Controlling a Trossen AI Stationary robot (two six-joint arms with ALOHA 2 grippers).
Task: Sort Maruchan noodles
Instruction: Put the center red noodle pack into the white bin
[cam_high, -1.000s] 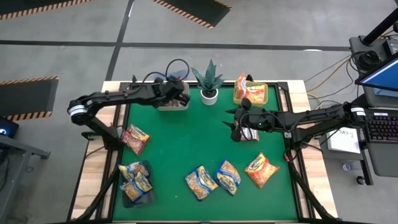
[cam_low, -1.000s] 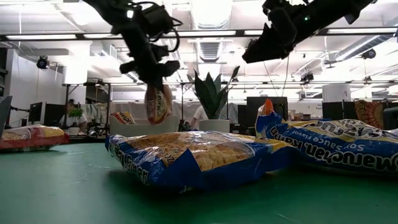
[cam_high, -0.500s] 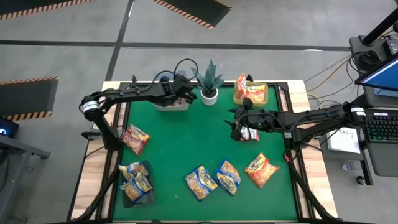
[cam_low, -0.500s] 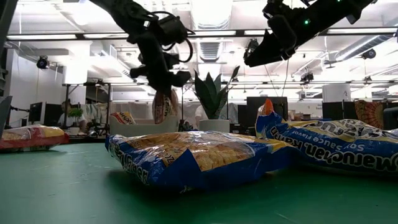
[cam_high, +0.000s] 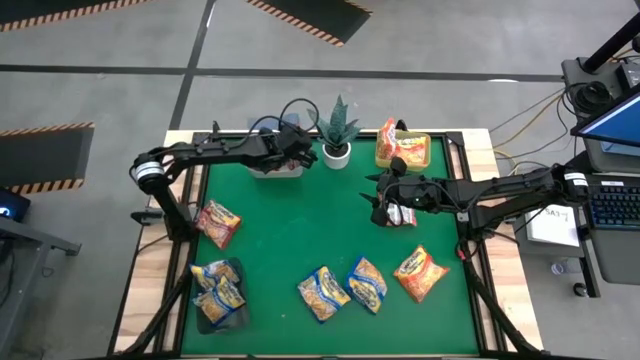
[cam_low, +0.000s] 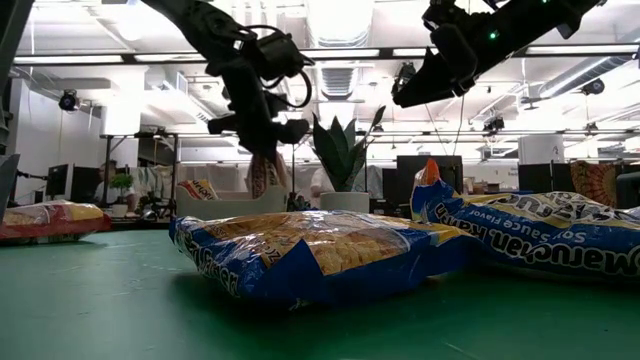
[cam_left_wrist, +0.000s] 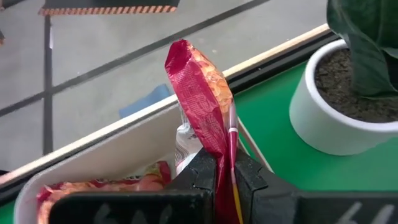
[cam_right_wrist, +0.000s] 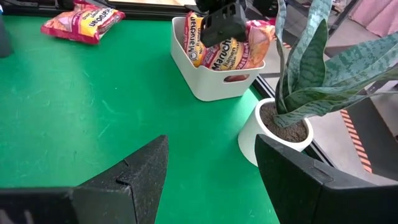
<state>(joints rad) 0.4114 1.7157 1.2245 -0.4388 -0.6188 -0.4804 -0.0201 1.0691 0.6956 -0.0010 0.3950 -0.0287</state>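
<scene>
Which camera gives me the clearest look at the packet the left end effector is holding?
Left wrist view: the red packet is in mid-frame, pinched upright over the white bin. Right wrist view shows it from afar, the low view dangling, and the high view hides it under the left end effector.

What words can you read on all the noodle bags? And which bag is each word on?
"Maruchan" and "Soy Sauce Flavor", upside down, on the blue packet in the low view.
"Maruchan", sideways, on the packet standing in the white bin.
"Maruchan", upside down, on the red packet lying on the green mat.
Print on the packet in the left end effector is too crumpled to read.
</scene>
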